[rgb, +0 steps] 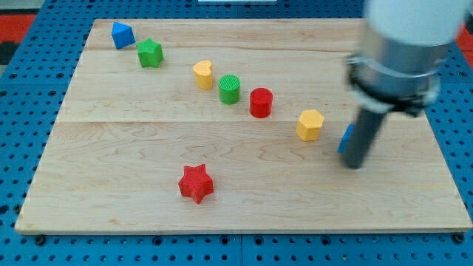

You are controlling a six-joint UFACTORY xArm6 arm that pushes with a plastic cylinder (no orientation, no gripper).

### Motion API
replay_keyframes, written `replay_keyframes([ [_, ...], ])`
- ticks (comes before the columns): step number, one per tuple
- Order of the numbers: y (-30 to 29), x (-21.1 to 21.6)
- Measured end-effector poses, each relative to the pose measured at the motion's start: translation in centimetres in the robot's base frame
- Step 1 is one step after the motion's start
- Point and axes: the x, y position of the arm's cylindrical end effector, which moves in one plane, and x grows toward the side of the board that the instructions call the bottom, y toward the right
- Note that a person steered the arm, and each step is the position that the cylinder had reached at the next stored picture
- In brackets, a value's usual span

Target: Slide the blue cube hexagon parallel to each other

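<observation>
Tip (355, 164) down on bench (244, 214) near right edge, touching blue cube (344, 138); push underway, not done.

Rod only, no tool jaws, so nothing held. Blue cube mostly hidden behind rod, just a sliver showing at rod's left side; shape can't be confirmed. Yellow hexagon (310, 125) just beside it toward bench centre, close but apart. Alignment of the two hard to judge w/ cube covered; prob. still needs nudging square to hexagon. Red cylinder (261, 102), green cylinder (230, 89), yellow heart (203, 74) trail off toward far left corner, clear of the work.
</observation>
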Motion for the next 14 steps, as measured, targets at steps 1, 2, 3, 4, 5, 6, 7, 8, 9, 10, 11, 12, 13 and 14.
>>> replay_keyframes([
  [1, 0.5, -1.8],
  [2, 0.2, -5.0],
  [3, -4.1, -6.7],
  [4, 4.2, -6.7],
  [5, 5.6, -10.4],
  [6, -6.2, -11.3],
  [7, -14.7, -8.6],
  [8, -18.9, -9.0],
  [9, -19.0, -8.0],
  [10, -19.9, -4.6],
  [11, -20.8, -3.0],
  [12, -16.4, -4.7],
  [13, -15.7, -10.4],
  [14, -7.1, -11.8],
])
